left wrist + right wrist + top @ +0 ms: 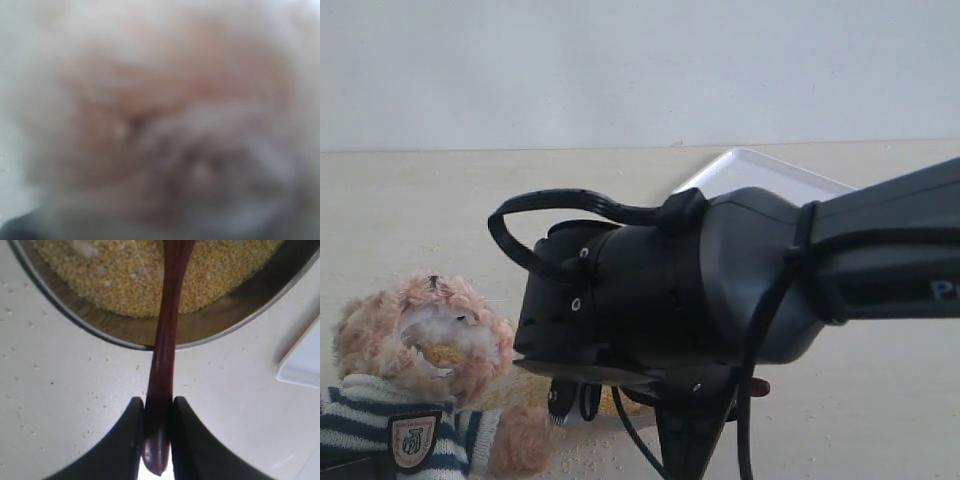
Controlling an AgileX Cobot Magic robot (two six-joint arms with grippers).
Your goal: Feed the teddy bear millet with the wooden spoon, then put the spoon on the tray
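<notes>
In the right wrist view my right gripper (157, 410) is shut on the thin handle of the dark reddish wooden spoon (165, 340). The spoon reaches over the rim of the steel bowl (125, 335) above the millet (125, 275), and its round end is cut off by the frame edge. The teddy bear (415, 380) sits at the lower left of the exterior view with yellow grains on its white muzzle (445, 353). Behind my right arm (720, 290) lies the white tray (760, 170). The left wrist view is filled with the blurred bear fur (160, 120), and no jaws show there.
Loose millet grains (580, 460) are scattered on the pale table around the bowl. A corner of the white tray (300, 365) lies close to the bowl's side. My right arm hides most of the bowl in the exterior view.
</notes>
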